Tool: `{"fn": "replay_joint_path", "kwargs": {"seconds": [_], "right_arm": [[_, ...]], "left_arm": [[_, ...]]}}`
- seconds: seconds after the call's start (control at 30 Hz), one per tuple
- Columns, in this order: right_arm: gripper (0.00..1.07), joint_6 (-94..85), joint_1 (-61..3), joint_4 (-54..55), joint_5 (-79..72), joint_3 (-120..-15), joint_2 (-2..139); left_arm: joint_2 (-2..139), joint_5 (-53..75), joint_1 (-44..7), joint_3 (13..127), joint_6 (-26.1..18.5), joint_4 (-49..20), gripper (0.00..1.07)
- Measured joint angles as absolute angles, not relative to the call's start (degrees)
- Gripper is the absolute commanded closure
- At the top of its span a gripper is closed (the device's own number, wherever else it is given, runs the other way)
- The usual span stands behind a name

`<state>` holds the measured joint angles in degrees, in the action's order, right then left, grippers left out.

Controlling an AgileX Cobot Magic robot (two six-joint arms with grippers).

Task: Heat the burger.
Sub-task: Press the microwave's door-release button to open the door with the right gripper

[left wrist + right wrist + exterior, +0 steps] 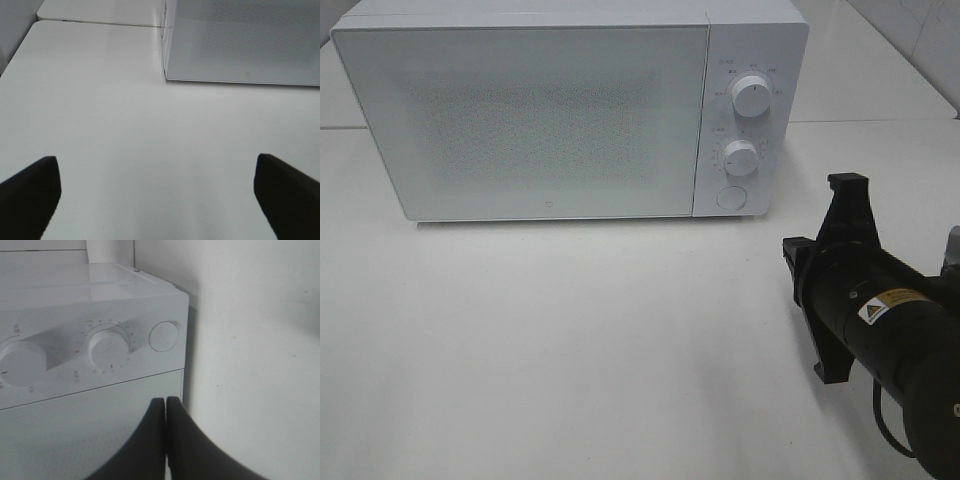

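Observation:
The burger is out of view. The white microwave (520, 110) stands at the back of the table with its door closed; its frosted door also shows in the left wrist view (240, 40) and the right wrist view (75, 430). My right gripper (165, 402) is shut, its two black fingers pressed together with nothing between them. It points at the microwave's control panel from a short way off, to the right of the microwave's front in the high view (847, 182). My left gripper (160, 200) is open over bare table and empty.
The control panel carries an upper knob (752, 96), a lower knob (741, 158) and a round button (730, 197) below them. The white table (570, 340) stretches in front of the microwave. A second white tabletop (100, 12) adjoins behind.

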<state>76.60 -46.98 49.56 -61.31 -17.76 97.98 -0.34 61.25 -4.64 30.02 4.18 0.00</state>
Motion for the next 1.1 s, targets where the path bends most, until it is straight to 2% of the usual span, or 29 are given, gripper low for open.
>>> {"fn": "replay_joint_path", "kwargs": {"seconds": [0.73, 1.1], "right_arm": [[1.07, 80.79, -46.93, 48.07, -62.97, -27.04, 110.47], [1.07, 79.76, -40.74, 42.46, -62.34, -29.79, 111.73]], "left_arm": [[-0.34, 61.25, -4.64, 30.02, 4.18, 0.00, 0.09], [-0.34, 61.25, -4.64, 30.02, 4.18, 0.00, 0.09]]}}
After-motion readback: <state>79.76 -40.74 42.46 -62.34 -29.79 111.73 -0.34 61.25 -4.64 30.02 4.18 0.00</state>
